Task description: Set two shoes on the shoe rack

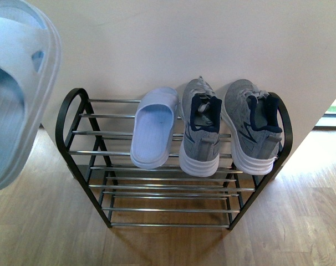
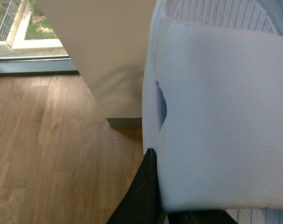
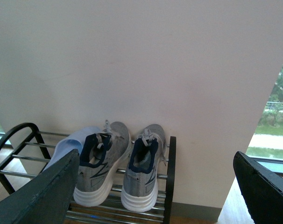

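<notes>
At far left in the front view a pale slide (image 1: 15, 88) hangs close to the camera, well apart from the rack (image 1: 65, 119). The left wrist view shows it filling the right half of the frame, with a dark finger (image 2: 144, 191) of the left gripper pressed to the edge of its strap; the gripper appears closed on it, though the second finger is hidden.

On the rack's top tier, going rightward, a second slide (image 1: 152, 127) lies toes toward the wall, then the two sneakers (image 1: 201, 127) (image 1: 251, 124) side by side, heels outward, soles on the chrome bars, the right one hard against the rack's right end frame. Only one of the two slides thus looks already placed.

The sneakers should handle as light, with soft knit uppers that give under a pinch and stiff, thick white soles (smooth, maybe slippery on thin bars). The heel collar or the sole's sides would be the firmest hold.

The right gripper (image 3: 165, 186) stands open and empty, its dark fingers (image 3: 36, 196) wide apart in the right wrist view, looking at the sneakers' heels from in front of the rack, not touching them.
</notes>
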You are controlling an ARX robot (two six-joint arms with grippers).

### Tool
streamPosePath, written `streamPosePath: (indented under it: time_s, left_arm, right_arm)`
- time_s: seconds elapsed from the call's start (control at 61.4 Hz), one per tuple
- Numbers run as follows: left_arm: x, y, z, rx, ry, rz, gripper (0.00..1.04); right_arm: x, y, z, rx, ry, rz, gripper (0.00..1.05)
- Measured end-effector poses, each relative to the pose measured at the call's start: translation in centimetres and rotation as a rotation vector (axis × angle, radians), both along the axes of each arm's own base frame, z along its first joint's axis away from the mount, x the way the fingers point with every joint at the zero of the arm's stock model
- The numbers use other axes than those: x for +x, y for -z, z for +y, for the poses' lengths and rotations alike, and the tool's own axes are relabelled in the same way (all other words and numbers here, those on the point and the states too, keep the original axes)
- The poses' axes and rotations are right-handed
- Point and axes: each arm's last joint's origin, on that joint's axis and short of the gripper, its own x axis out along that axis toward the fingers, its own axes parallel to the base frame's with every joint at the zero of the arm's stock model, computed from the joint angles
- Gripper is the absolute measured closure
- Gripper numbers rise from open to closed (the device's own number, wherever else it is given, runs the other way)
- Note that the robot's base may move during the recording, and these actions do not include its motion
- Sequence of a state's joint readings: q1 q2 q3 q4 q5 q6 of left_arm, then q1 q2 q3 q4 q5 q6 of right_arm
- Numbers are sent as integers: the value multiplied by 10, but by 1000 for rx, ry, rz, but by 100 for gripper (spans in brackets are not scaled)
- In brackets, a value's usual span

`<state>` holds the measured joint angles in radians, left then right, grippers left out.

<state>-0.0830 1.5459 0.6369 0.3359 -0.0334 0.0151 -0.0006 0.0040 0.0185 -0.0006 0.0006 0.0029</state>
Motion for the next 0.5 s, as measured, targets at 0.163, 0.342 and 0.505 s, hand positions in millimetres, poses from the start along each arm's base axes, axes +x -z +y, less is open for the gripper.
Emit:
streamPosePath:
  time_s: [0.163, 0.342, 0.505]
  left_arm:
    - [39, 20, -2, 64, 0, 70, 103]
    - [77, 46, -5, 122, 12, 153, 103]
    - [103, 68, -8, 120, 24, 202, 103]
  right_arm:
    - [0, 0, 0, 0, 0, 0, 9]
    - [0, 0, 0, 0, 0, 0, 9]
    - [0, 0, 0, 0, 0, 0, 9]
